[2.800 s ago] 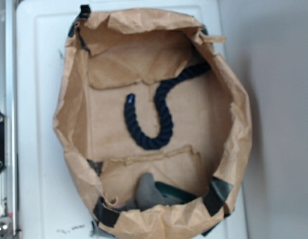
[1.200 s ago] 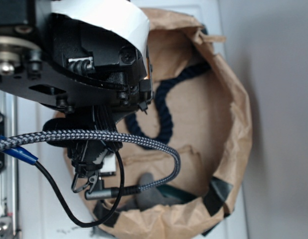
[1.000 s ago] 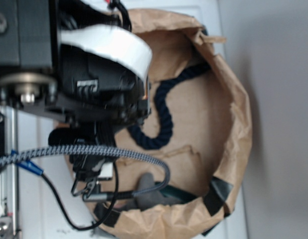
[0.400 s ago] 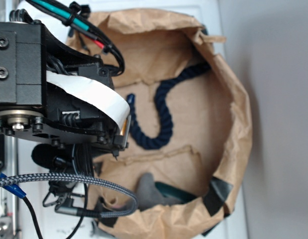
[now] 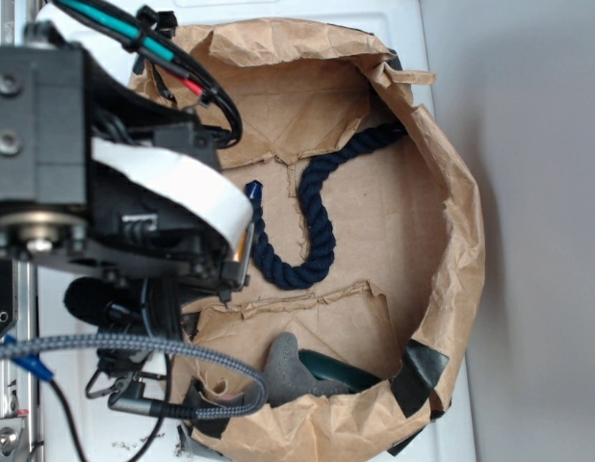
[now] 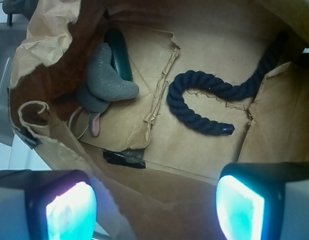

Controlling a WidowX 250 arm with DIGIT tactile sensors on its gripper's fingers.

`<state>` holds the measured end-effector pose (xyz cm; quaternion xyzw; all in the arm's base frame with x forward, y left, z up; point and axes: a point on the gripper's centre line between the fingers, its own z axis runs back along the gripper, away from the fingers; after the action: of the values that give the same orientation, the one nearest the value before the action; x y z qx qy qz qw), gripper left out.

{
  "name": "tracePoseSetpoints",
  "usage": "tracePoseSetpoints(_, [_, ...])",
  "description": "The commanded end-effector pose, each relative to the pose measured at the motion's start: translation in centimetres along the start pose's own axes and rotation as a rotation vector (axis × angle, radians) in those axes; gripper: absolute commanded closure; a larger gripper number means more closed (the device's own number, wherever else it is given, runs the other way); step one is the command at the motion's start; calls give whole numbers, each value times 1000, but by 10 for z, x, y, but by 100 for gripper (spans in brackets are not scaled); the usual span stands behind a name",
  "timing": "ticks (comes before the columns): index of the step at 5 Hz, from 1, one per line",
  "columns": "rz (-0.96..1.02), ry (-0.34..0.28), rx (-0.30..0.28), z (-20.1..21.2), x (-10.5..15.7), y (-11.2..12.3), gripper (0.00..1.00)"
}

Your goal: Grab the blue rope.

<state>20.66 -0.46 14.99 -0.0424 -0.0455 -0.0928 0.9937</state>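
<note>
Brown bag (image 6: 54, 145) floor holds blue rope (image 6: 194, 102) beyond open claw (image 6: 154, 205).

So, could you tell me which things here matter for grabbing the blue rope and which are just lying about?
Job:
- blue rope, curved on the bag floor
- gripper, open, above it

Lying about:
- paper bag
- grey stuffed toy
- dark green object
- black tape

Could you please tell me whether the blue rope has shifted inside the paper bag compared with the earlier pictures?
No. The blue rope keeps its hook shape against the torn flap edges of the paper bag; only the arm has moved.
</note>
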Motion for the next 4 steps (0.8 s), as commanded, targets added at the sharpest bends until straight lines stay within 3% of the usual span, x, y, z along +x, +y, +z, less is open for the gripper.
tracePoseSetpoints(1, [82, -47, -4, -9, 14, 24, 0])
tracePoseSetpoints(2, [75, -74, -27, -9, 10, 32, 0])
tracePoseSetpoints(4, [97, -38, -1, -37, 36, 45, 0])
